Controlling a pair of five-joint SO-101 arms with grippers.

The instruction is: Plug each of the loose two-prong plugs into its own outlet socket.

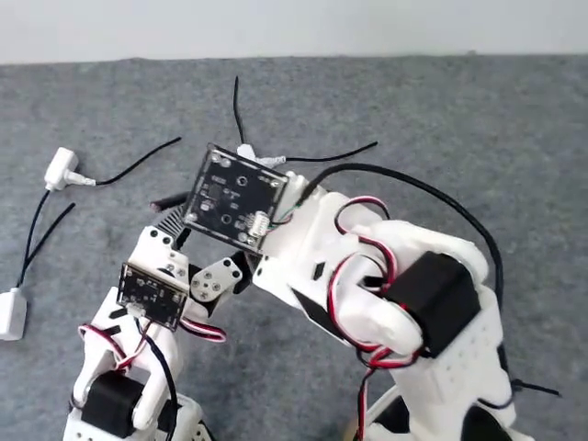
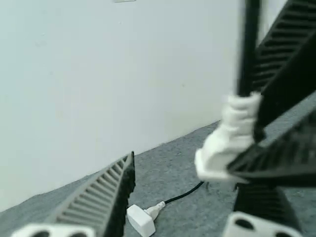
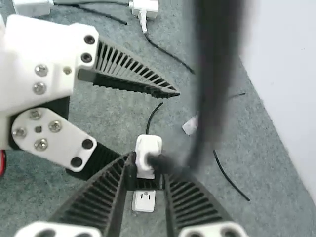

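My right gripper (image 3: 148,165) is shut on a white two-prong plug (image 3: 147,148), whose black cable (image 3: 212,74) runs up past the camera. The plug hangs high above a white outlet socket (image 3: 144,200) on the grey carpet. My left gripper (image 3: 148,123) stands open close by, its ribbed black fingers (image 3: 133,76) spread. A second white plug (image 1: 62,168), already in an outlet socket, lies at the far left with its cable, also seen on the carpet (image 2: 140,219). Another outlet block (image 1: 11,312) lies at the left edge.
A third white plug (image 1: 253,154) with thin black cables lies just beyond the right arm's camera board (image 1: 234,197). A small white piece (image 3: 190,126) lies on the carpet near the wall. The two arms crowd the middle; open carpet (image 1: 459,119) lies at the back right.
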